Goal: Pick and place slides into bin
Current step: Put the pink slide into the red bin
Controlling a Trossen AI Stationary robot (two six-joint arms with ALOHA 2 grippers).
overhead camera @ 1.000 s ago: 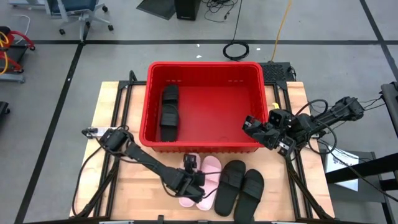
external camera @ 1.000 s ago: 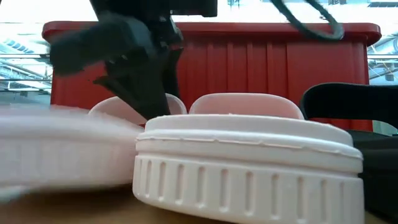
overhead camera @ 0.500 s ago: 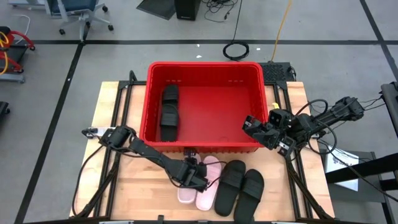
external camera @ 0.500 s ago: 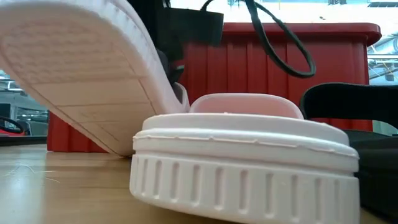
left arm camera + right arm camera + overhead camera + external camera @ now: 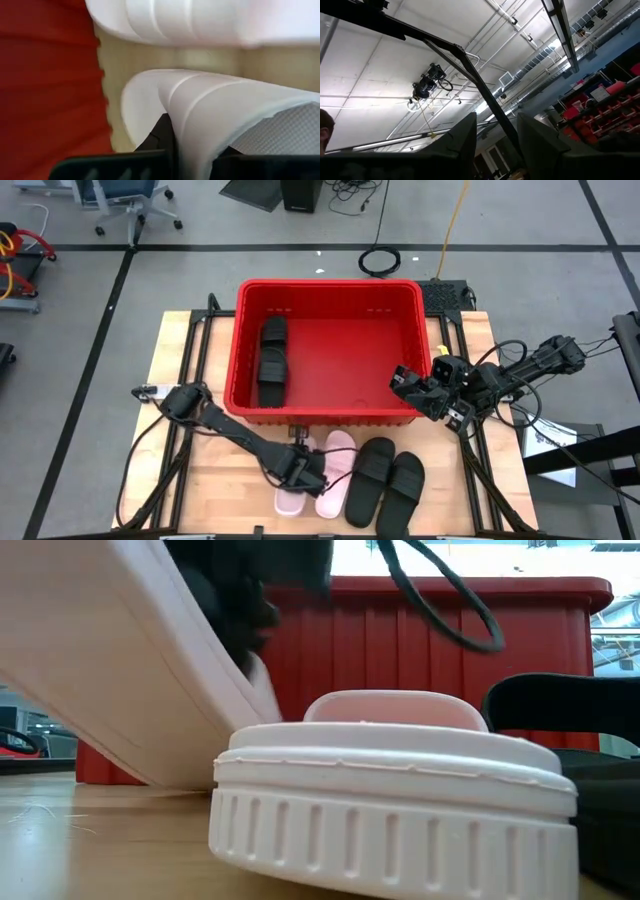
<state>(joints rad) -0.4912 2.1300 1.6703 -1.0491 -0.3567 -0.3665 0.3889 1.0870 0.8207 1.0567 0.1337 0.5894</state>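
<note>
Left hand (image 5: 303,471) is clamped on pink slide (image 5: 291,496), long axis 12-to-6; bin (image 5: 326,412) lies at 12. Right hand (image 5: 420,392) is parked part-open at bin's 3 o'clock corner.

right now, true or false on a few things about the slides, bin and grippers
1. The left gripper is shut on a pink slide. True.
2. The bin is empty. False: black slides lie in it.
3. Two black slides lie on the table, beside the other pink slide. True.
4. The right gripper holds a black slide. False: it holds nothing, at the bin's right wall.
</note>
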